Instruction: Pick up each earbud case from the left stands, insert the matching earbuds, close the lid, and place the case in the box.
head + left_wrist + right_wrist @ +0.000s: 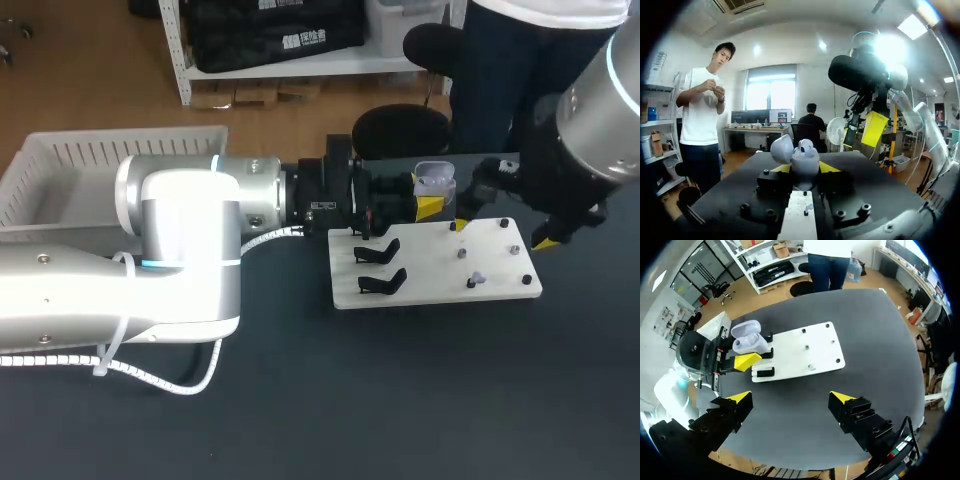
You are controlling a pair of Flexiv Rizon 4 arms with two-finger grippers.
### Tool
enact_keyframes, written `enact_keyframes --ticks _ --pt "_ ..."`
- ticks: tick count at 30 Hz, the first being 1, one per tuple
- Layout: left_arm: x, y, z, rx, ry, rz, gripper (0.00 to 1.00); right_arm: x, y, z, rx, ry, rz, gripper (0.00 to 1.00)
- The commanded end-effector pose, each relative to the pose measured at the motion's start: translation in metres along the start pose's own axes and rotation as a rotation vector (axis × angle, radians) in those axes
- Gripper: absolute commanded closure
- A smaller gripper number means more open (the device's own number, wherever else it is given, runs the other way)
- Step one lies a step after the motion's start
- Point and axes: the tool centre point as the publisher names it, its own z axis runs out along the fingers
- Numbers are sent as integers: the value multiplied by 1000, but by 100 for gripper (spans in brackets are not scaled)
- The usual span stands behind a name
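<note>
My left gripper [428,195] is shut on a pale earbud case [435,182], held with its lid open just behind the white board [430,265]. From the left wrist, the case [801,159] sits between the yellow tips, lid [782,149] tipped back, with an earbud [806,145] seated inside. My right gripper [503,233] hangs open over the board's right end, empty. In its own view the right gripper [791,397] is high above the table, short of the board [800,352] and the case [747,337]. One small earbud [478,278] rests on the board.
Two black stands [378,250] [383,283] sit empty on the board's left end; several small pegs [462,253] dot its right half. A white slatted box [60,170] stands at the table's far left. My left arm's bulky body [180,230] covers the middle left.
</note>
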Motion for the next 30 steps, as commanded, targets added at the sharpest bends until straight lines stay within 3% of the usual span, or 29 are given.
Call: enact_keyframes --ticks 1,11,19,20,22,30 --pt "1 -1 0 -6 -6 4 100 12 -15 27 -34 -38 5 0" --pt "1 -1 0 -6 -6 4 100 14 -37 89 27 41 46 0" --pt "1 -1 0 -6 -6 4 100 3 -38 119 19 50 74 0" --pt "1 -1 0 -6 -6 4 100 3 -38 121 19 49 74 5" --pt "1 -1 0 -6 -6 4 100 2 -37 125 19 50 73 25" --pt "1 -1 0 -6 -6 4 100 0 -37 139 15 55 72 38"
